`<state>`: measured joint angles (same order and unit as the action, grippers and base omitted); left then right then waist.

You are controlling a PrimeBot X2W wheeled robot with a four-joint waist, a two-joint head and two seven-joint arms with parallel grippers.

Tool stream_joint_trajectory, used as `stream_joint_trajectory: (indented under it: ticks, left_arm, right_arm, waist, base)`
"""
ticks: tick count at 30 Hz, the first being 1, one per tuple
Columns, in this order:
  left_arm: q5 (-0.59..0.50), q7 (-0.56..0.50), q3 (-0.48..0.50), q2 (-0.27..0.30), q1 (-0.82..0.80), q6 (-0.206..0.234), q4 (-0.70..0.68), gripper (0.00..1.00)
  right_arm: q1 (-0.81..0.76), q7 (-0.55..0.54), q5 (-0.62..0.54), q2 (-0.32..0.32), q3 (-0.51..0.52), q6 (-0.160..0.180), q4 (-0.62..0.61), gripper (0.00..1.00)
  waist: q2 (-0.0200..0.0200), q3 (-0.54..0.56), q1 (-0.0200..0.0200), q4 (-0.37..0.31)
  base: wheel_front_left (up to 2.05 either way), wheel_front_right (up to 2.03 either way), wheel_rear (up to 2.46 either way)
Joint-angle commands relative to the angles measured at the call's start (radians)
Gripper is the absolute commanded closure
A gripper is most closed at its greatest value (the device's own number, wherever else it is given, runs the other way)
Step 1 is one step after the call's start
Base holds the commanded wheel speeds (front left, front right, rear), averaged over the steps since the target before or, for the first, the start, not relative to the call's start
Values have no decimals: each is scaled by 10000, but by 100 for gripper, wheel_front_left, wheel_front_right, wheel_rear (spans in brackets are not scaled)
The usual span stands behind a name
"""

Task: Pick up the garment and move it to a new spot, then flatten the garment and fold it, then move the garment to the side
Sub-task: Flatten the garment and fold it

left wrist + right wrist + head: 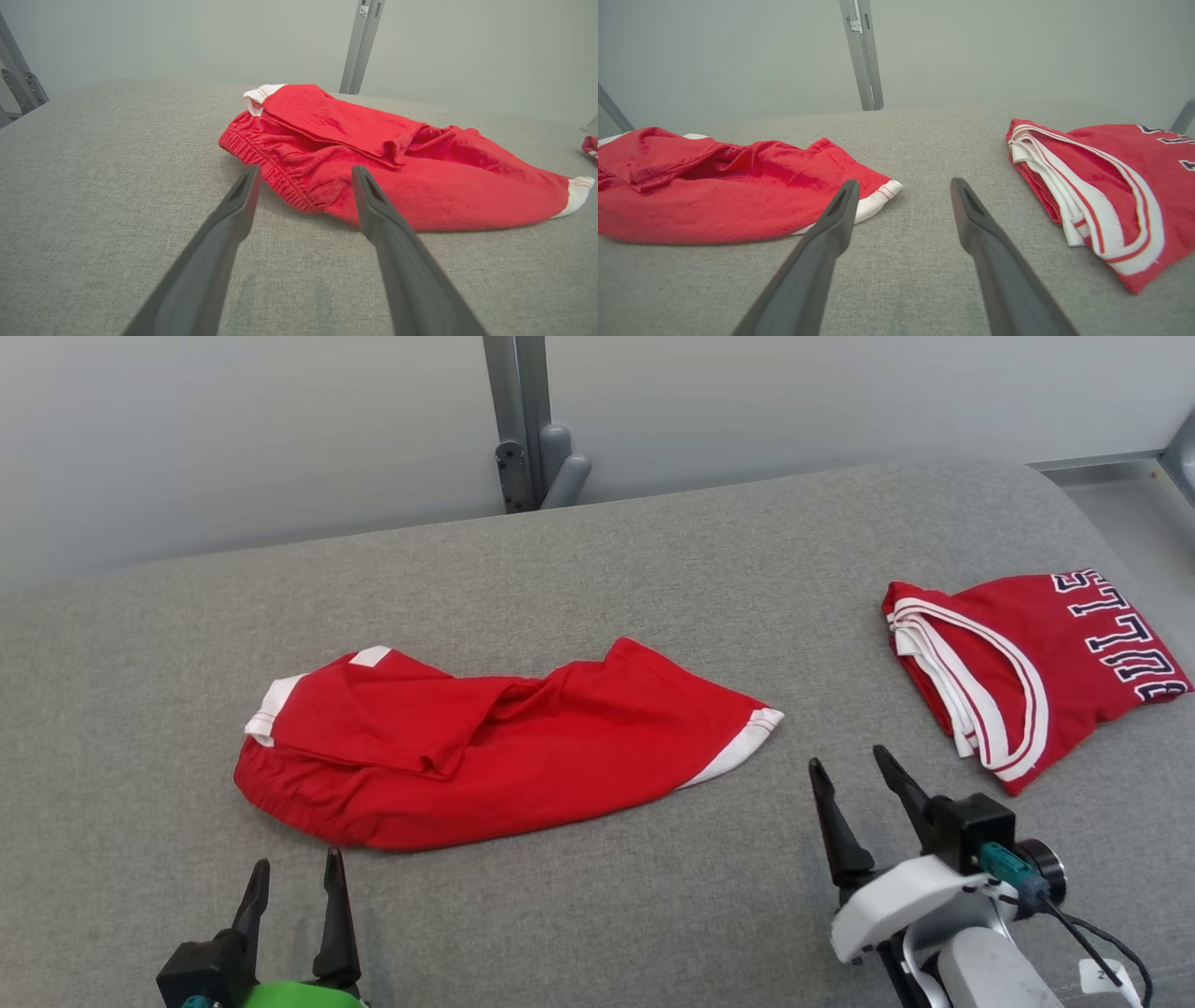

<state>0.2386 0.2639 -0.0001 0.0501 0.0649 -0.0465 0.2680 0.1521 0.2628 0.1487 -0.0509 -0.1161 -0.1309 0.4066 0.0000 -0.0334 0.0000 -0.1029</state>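
Fingers [334,915] of both my grippers are spread wide and hold nothing. The garment [523,747], rumpled red shorts with white hem trim, lies on a grey fabric surface [597,569]. My left gripper [296,859] points at the garment's elastic waistband end, close but not touching. My right gripper [849,757] is near the garment's white-trimmed leg hem, apart from it. A folded red jersey [1046,644] with striped trim and dark-outlined lettering lies well apart from the garment, beyond my right gripper.

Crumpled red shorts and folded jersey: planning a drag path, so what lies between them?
Bare grey surface, seen in the right wrist view between the shorts and the jersey.
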Motion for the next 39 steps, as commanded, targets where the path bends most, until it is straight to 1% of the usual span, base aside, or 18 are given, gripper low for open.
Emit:
stream_joint_trajectory:
  ticks: [1,4,9,12,16,20,23,25,30,38,39]
  left_arm:
    - [104,0,-93,18,-252,-56,54,0]
    - [248,0,-450,17,-520,-64,108,0]
    - [503,0,-1215,19,-856,-66,349,0]
    - [708,1,-1722,23,-993,-34,477,0]
    - [985,1,-2285,15,-1037,-3,534,0]
    - [1181,1,-2448,18,-978,164,469,0]
    - [1247,1,-2485,15,-881,213,425,0]
    - [1284,1,-2516,12,-874,242,374,0]
    - [1361,1,-2638,13,-882,271,307,0]
    - [1447,1,-2691,13,-877,288,293,0]
    - [1477,1,-2705,14,-913,296,302,0]
  right_arm:
    - [323,24,-27,-13,-324,5,-87,0]
    - [912,23,148,-39,-1229,5,-129,0]
    - [2285,23,699,-57,-3374,5,454,0]
    - [3105,23,1022,-142,-4450,7,1284,0]
    - [4019,21,1442,-178,-5214,7,2661,0]
    - [4498,23,2033,-173,-5197,8,3491,0]
    - [4765,23,2070,-271,-5231,7,3748,0]
    - [4975,22,1839,-425,-5128,8,3895,0]
    - [5168,22,1550,-578,-4826,8,4264,0]
    - [4898,22,1083,-741,-4526,7,4580,0]
    - [4904,24,1048,-726,-4515,7,4606,2]
  waist:
    - [0,-219,0,246]
    - [0,-520,0,737]
    - [0,-859,0,1916]
    - [0,-1031,0,2774]
    - [0,-1182,0,3828]
    - [0,-1304,0,4657]
    - [0,-1460,0,5013]
    - [0,-1583,0,5248]
    - [0,-1696,0,5382]
    - [0,-1712,0,5222]
    - [0,-1714,0,5200]
  base:
    - [0,0,0]
    - [0,0,0]
    - [0,0,0]
    - [0,0,0]
    - [0,0,0]
    - [0,0,0]
    - [0,0,0]
    - [0,0,0]
    - [0,0,0]
    - [0,0,0]
    - [0,0,0]
